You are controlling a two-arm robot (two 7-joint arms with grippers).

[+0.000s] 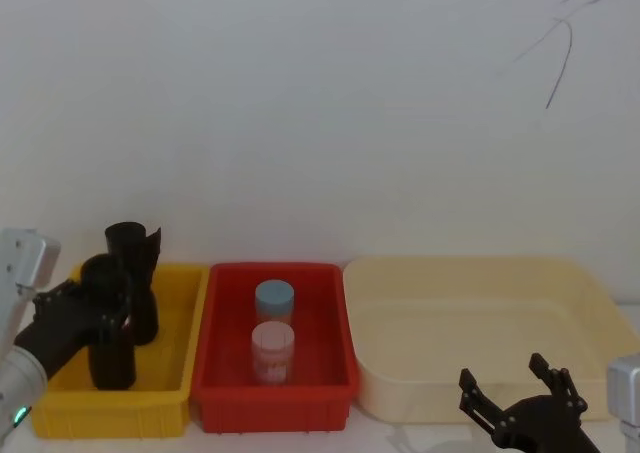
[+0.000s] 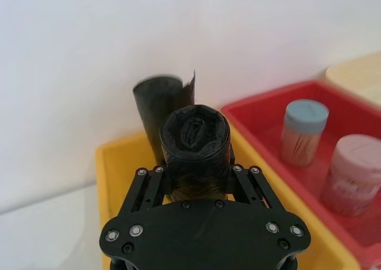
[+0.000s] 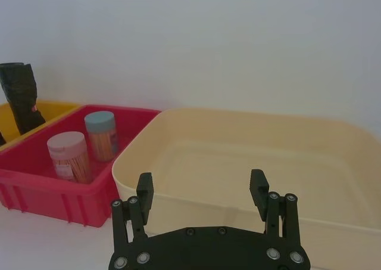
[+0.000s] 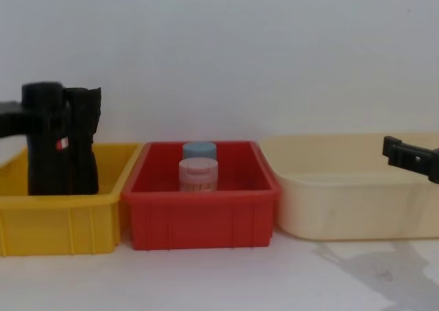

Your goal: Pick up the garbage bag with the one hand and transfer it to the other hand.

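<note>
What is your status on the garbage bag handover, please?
Left gripper shut on garbage bag, upright in yellow bin. Right gripper open, low before cream tub. Second roll close behind the bag.

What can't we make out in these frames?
Base of the garbage bag, held in the left gripper: chest view, yellow bin wall hides it; lifted or resting unclear.
Its sticker: chest view, print too small.
The right gripper: chest view, cut off by right edge.
The pink-lidded jar label: head view, too small.
</note>
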